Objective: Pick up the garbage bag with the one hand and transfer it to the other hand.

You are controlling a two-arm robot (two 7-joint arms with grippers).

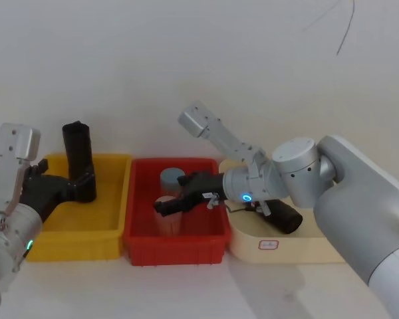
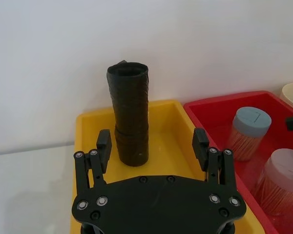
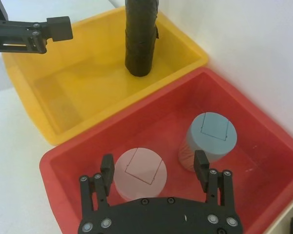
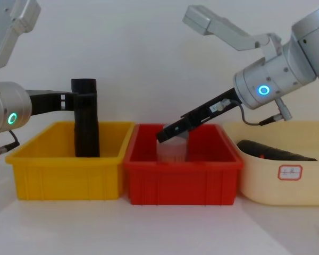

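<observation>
One axis matters: the garbage bag roll (image 2: 129, 117) stands upright in the yellow bin (image 2: 88, 127), beyond your left tool's (image 2: 152, 142) spread fingers. The right tool (image 3: 154, 168), also spread and empty, hangs farther off over the red bin (image 3: 266, 127).

Roll (image 1: 78, 161) upright in left bin (image 1: 112, 234); two jars (image 3: 207, 140) in middle bin (image 1: 213, 240); tube (image 4: 276, 151), seemingly, in right tub (image 4: 258, 188).

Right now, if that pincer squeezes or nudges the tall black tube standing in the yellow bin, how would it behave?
The black tube stands tall on a narrow end in the yellow bin, so a sideways nudge would probably tip it. Its wrinkled wrap and hollow top suggest rolled film: likely light and somewhat squashable. The left pincer sits open short of it.
</observation>
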